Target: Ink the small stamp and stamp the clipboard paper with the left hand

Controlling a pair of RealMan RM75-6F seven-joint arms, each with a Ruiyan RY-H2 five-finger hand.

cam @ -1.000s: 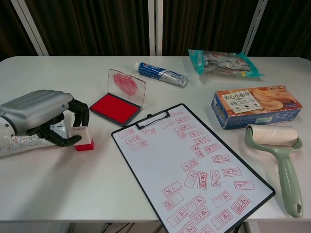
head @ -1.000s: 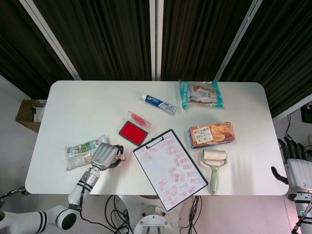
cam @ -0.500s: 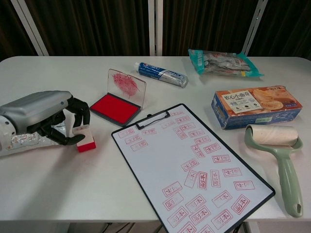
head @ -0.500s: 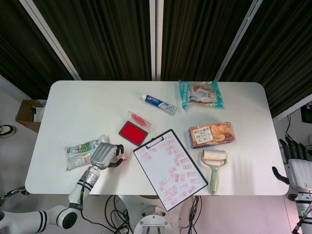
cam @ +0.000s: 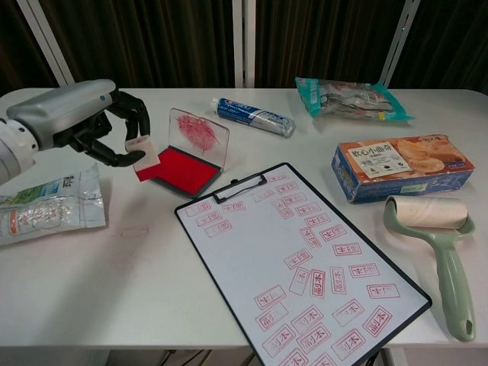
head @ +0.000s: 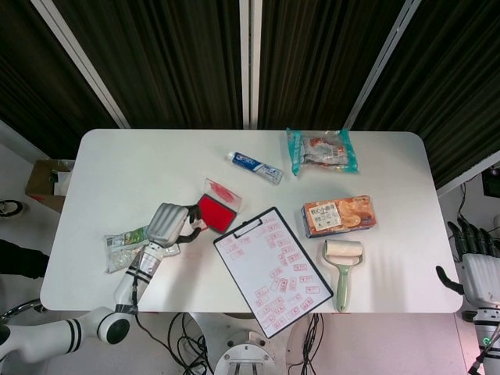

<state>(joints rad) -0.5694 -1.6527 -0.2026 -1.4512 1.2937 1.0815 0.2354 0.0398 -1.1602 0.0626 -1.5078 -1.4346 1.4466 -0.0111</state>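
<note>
My left hand (cam: 84, 118) (head: 170, 223) holds the small stamp (cam: 145, 156), white on top with a red base, lifted off the table and tilted, just left of the open red ink pad (cam: 177, 169) (head: 213, 212). The pad's clear lid (cam: 198, 134) stands up, smeared red. The black-edged clipboard (cam: 301, 259) (head: 272, 269) lies in front of the pad, and its white paper carries several red stamp marks. A faint red outline (cam: 133, 229) marks the table where the stamp stood. My right hand (head: 476, 269) hangs off the table's right edge, holding nothing, fingers apart.
A foil snack bag (cam: 46, 210) lies under my left forearm. A toothpaste tube (cam: 253, 116), a sealed food bag (cam: 351, 97) and a biscuit box (cam: 402, 166) sit further back and right. A green lint roller (cam: 438, 244) lies right of the clipboard.
My left hand has lifted the small stamp off the table and carried it up and away, toward the ink pad. A faint mark shows where it stood. The right hand is unmoved.
</note>
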